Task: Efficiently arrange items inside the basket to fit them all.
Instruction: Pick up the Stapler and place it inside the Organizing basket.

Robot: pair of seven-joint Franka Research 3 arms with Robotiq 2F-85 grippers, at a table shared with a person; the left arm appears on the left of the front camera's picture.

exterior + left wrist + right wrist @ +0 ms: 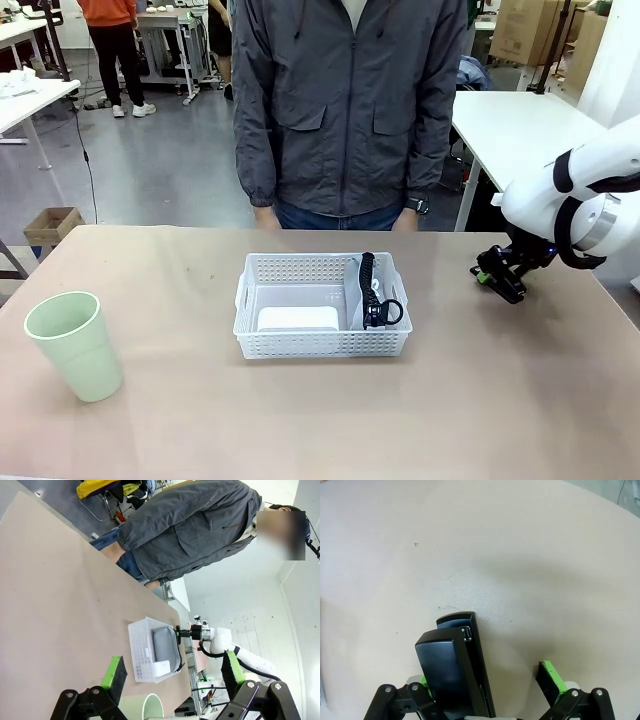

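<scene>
Logged the white perforated basket [322,318] at the middle of the tan table [500,400], long side across, just in front of the person [345,100] standing at the far edge. Holds two things: in its left part, flat on the floor against the near wall, the white rounded device [297,318]; in its right part, standing on edge along the right wall, the grey pouch [358,292] with its black strap [372,290] draped over the top and looped down towards the near wall. Found the pale green cup [75,345] upright on the table well to the left of the basket, nothing visible inside from this angle. Spotted the right gripper [497,272] low over the table, well to the right of the basket. From its wrist camera, noted the black stapler [455,670] between its fingers, hard against the left-hand one, with a clear gap to the green pad [551,680] on the other side; so spread apart, not clamped on it. The stapler rests on the table. From the left wrist camera, recorded the left gripper [172,672] spread wide with nothing between its pads, looking across the table at the basket.
</scene>
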